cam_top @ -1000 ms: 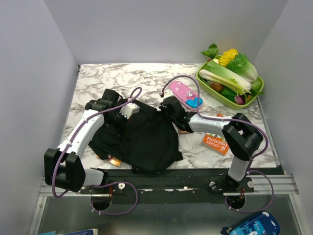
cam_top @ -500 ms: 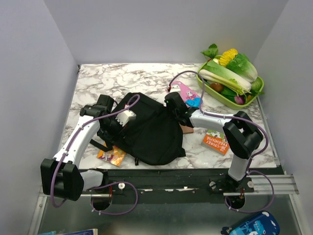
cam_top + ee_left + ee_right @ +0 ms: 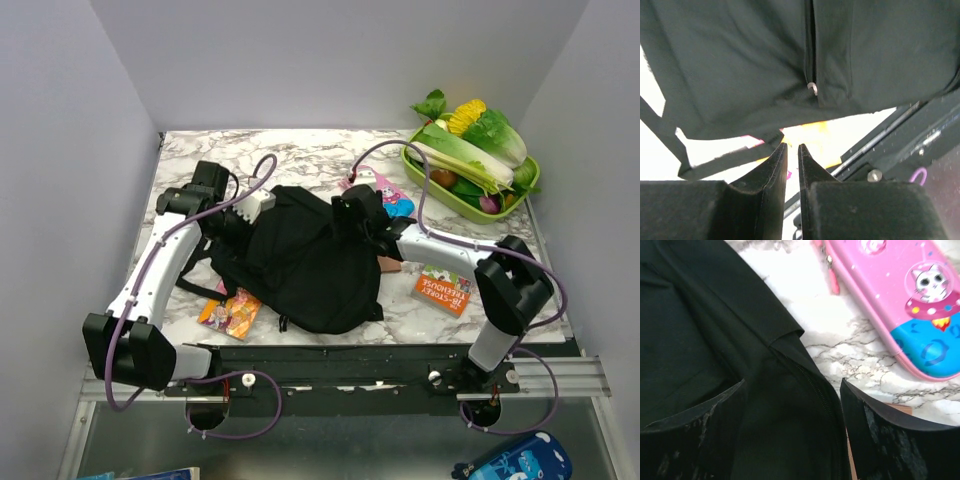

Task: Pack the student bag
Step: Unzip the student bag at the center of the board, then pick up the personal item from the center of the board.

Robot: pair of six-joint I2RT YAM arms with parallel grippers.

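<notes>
Opening the bag [image 3: 305, 260] looks like your step in hand; it lies slumped mid-table, near the front edge. Your right gripper [image 3: 792, 382] stands wide open over the zip [image 3: 824, 399] on the bag's right side, holding nothing. Your left gripper [image 3: 791, 146], at the bag's far-left corner, is barely parted and empty. Right of the bag lie a pink case [image 3: 900, 305] and a book [image 3: 441, 290]. Next, probably, you need a pinch on the zip pull, which isn't clearly visible.
</notes>
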